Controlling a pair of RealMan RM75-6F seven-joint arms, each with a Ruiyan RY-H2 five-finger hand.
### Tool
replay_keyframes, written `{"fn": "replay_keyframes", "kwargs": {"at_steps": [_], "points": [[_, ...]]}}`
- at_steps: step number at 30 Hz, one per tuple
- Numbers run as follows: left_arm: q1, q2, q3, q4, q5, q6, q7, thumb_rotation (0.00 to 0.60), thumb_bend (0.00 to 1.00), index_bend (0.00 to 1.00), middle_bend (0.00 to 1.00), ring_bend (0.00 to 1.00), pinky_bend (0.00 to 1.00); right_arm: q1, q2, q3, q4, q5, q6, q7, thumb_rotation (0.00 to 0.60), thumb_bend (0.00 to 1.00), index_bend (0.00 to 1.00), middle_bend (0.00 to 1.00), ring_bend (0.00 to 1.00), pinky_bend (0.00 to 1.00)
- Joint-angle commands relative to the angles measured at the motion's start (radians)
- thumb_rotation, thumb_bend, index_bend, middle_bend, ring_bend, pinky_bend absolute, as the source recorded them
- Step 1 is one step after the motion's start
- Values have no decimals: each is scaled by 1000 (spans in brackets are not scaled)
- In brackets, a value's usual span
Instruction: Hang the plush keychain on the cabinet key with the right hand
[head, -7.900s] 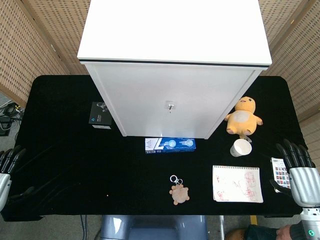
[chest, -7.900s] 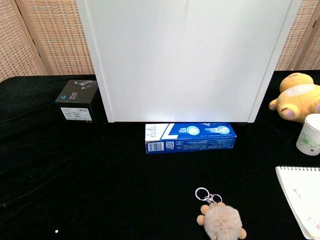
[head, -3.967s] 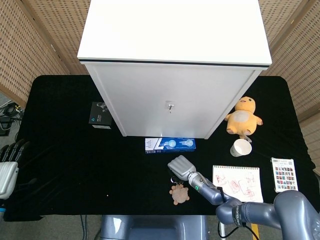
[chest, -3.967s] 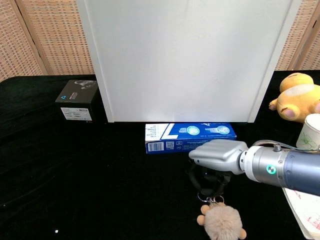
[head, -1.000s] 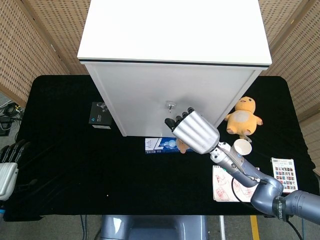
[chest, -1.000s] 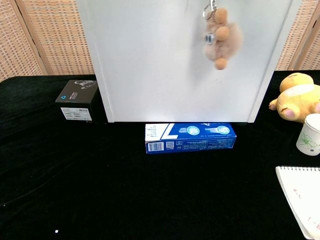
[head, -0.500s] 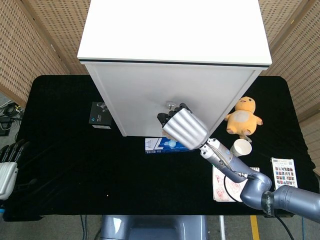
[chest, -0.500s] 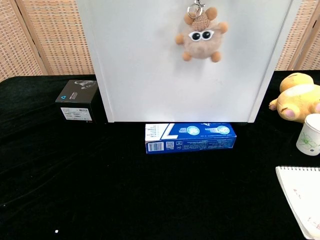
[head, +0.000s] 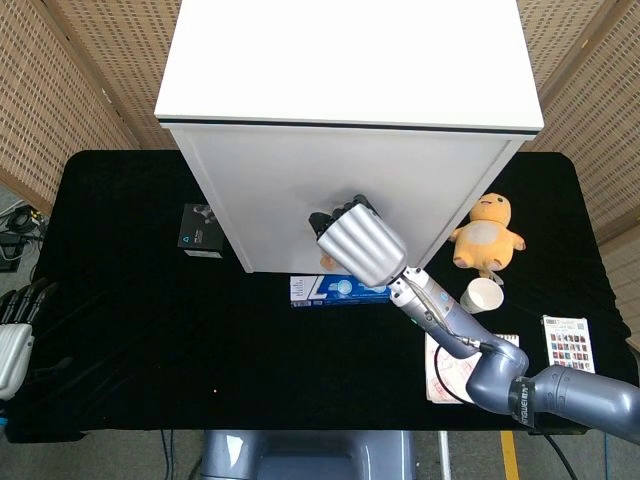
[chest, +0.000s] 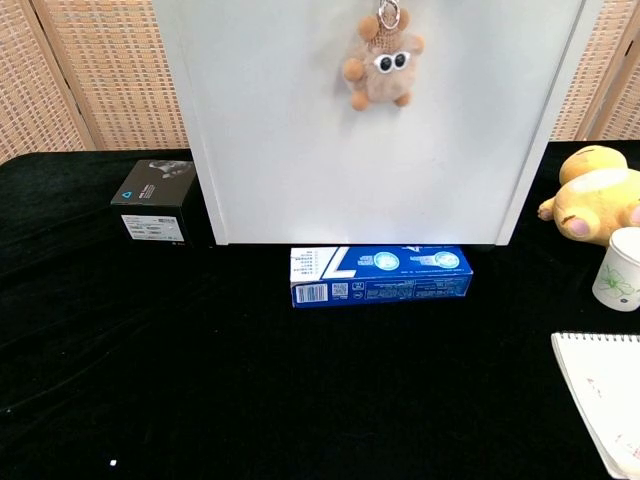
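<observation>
The tan plush keychain dangles in front of the white cabinet door, its goggle-eyed face toward the chest camera and its metal ring at the top edge of the frame. In the head view my right hand is raised against the cabinet door, back toward the camera, fingers curled at the door. It holds the keychain, of which only a tan scrap peeks out below the hand. The cabinet key is hidden behind the hand. My left hand rests at the table's near left edge, empty.
A blue box lies at the cabinet's foot and a black box to its left. A yellow plush toy, a paper cup, a notebook and a small booklet sit on the right.
My right hand has shifted left and slightly up along the cabinet door, covering the key. The plush swung left with it and turned its face toward the chest camera.
</observation>
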Motion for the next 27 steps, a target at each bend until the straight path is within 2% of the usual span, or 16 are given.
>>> {"fn": "replay_keyframes", "kwargs": {"at_steps": [1,14,16,23,27], "points": [[1,1,1,-1,3,1,-2,600,0,0,0,0,0,6,-6,0,-6,11,-2,-11,600,616,718,969,980,1000],[3,4,0,0,4,5,-8,600,0,0,0,0,0,23,-15,-9,-3,28,3,-36,600,603,704,969,980,1000],[3,5,0,0,4,5,-9,600,0,0,0,0,0,24,-16,-10,-3,31,6,-37,600,580,683,968,980,1000],[4,6,1,0,6,7,-11,600,0,0,0,0,0,23,-13,-8,-8,38,26,-46,600,408,635,968,980,1000],[4,6,1,0,7,7,-10,600,0,0,0,0,0,21,-4,-11,-18,34,33,-46,600,397,634,969,980,1000]]}}
